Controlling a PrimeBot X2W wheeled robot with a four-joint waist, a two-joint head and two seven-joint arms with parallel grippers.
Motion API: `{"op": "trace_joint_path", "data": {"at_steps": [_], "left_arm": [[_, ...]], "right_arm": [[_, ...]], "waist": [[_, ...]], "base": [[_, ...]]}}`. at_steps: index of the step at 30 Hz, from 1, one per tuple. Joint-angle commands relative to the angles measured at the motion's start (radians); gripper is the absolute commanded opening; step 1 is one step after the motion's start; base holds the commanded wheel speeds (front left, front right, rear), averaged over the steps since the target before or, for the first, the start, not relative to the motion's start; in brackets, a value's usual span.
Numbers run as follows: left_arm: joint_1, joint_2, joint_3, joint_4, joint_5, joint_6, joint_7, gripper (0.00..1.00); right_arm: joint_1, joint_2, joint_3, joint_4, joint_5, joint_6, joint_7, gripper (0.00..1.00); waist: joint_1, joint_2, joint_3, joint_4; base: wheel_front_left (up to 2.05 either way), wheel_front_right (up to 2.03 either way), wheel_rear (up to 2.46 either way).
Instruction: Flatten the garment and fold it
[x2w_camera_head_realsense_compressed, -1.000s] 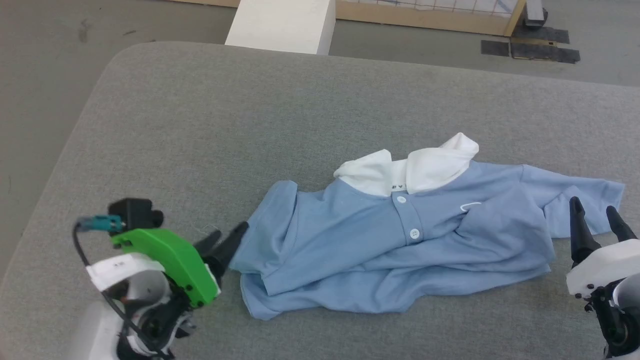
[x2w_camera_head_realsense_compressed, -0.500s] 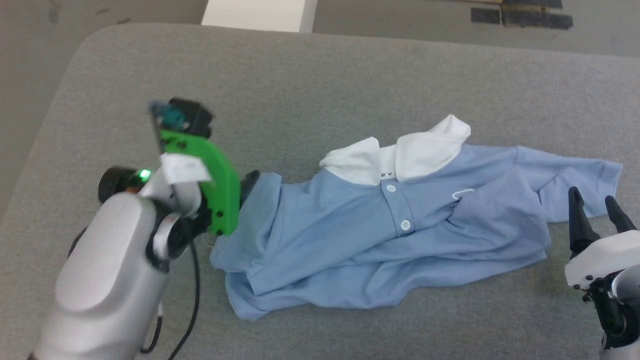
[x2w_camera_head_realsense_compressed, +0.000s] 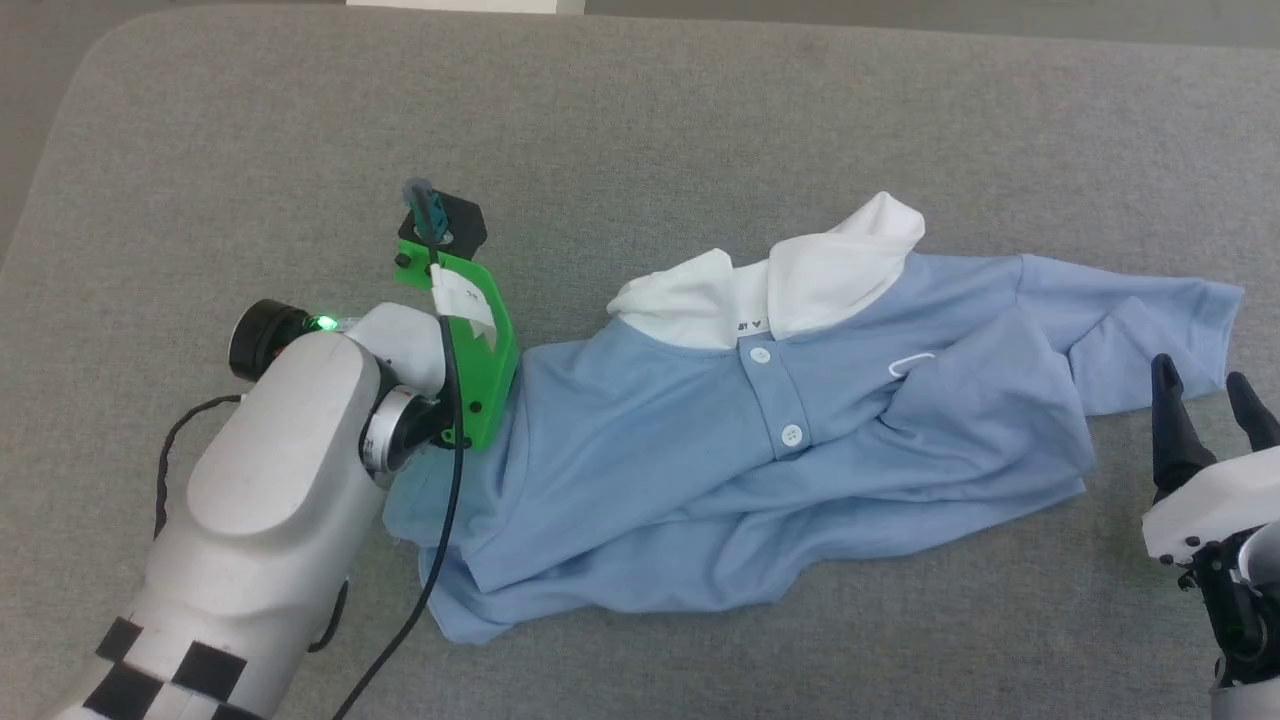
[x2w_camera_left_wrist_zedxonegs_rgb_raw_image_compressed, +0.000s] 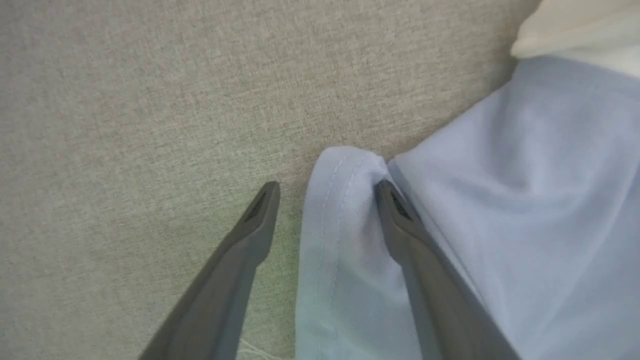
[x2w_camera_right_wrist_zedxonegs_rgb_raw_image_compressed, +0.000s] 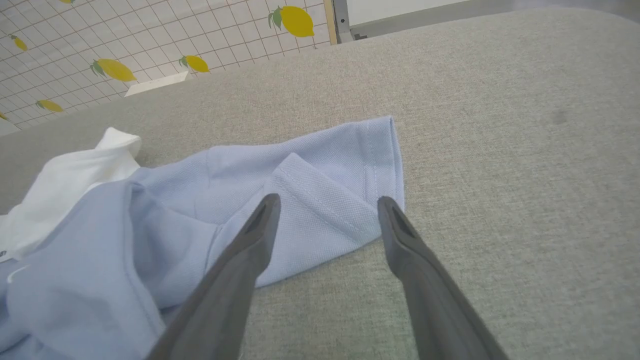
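Shirt (x2w_camera_head_realsense_compressed: 760, 450) crumpled on bench (x2w_camera_head_realsense_compressed: 300, 150), long axis running left to right, right hand (x2w_camera_head_realsense_compressed: 1200, 370) released just beside its right end. Left wrist view: left hand (x2w_camera_left_wrist_zedxonegs_rgb_raw_image_compressed: 325, 187) released, straddling sleeve hem (x2w_camera_left_wrist_zedxonegs_rgb_raw_image_compressed: 325, 225), nearer. Right wrist view: other sleeve (x2w_camera_right_wrist_zedxonegs_rgb_raw_image_compressed: 340, 190) just ahead.

Head view: left end effector (x2w_camera_left_wrist_zedxonegs_rgb_raw_image_compressed: 326, 186) fingers hidden beneath green mount (x2w_camera_head_realsense_compressed: 490, 390). Left of right end effector (x2w_camera_head_realsense_compressed: 1200, 370), garment (x2w_camera_head_realsense_compressed: 700, 450) folds over its script (x2w_camera_head_realsense_compressed: 912, 362); collar label (x2w_camera_head_realsense_compressed: 747, 325) illegible.
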Motion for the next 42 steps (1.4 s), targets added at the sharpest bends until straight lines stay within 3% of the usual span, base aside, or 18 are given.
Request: {"op": "trace_joint_path", "data": {"at_steps": [1,9,10,11,20,25,32,37,42], "left_arm": [[-0.022,0.0,-0.01,0.024,0.012,-0.004,0.007,1.0],[-0.026,-0.03,-0.019,0.155,-0.021,-0.022,0.026,1.0],[-0.024,-0.036,-0.016,0.169,-0.033,-0.026,0.028,0.37],[-0.022,-0.04,-0.014,0.177,-0.041,-0.029,0.028,0.0],[-0.01,-0.071,0.048,0.177,-0.129,-0.043,-0.032,0.0],[0.013,-0.076,0.132,0.1,-0.201,-0.033,-0.11,0.0],[0.078,-0.045,0.208,-0.08,-0.245,0.001,-0.162,0.0],[0.126,-0.022,0.239,-0.228,-0.253,0.038,-0.169,0.0],[0.16,-0.01,0.252,-0.336,-0.257,0.062,-0.167,0.0]], "right_arm": [[-0.021,-0.001,0.002,-0.007,0.004,-0.001,0.004,1.0],[-0.03,-0.002,0.015,-0.007,0.01,-0.001,0.006,1.0],[-0.03,-0.004,0.016,-0.006,0.011,-0.001,0.006,1.0],[-0.03,-0.004,0.015,-0.006,0.011,-0.001,0.005,1.0],[-0.018,-0.012,0.007,0.005,0.01,-0.001,0.011,1.0],[-0.037,-0.055,-0.012,-0.018,0.01,-0.001,0.067,1.0],[-0.139,-0.19,-0.006,-0.058,-0.027,-0.001,0.369,1.0],[-0.229,-0.312,0.074,-0.054,-0.042,-0.001,0.6,1.0],[-0.284,-0.394,0.16,-0.048,-0.018,-0.001,0.75,1.0]], "waist": [[0.0,0.0,0.008,-0.002],[0.0,0.0,0.022,-0.005],[0.0,0.0,0.023,-0.005],[0.0,0.0,0.023,-0.004],[0.0,0.0,-0.01,0.004],[0.0,0.0,-0.034,-0.002],[0.0,0.0,-0.017,-0.011],[0.0,0.0,0.035,0.001],[0.0,0.0,0.092,0.024]], "base": [[0.0,0.0,0.0],[0.0,0.0,0.0],[0.0,0.0,0.0],[0.0,0.0,0.0],[0.0,0.0,0.0],[0.0,0.0,0.0],[0.0,0.0,0.0],[0.0,0.0,0.0],[0.0,0.0,0.0]]}}
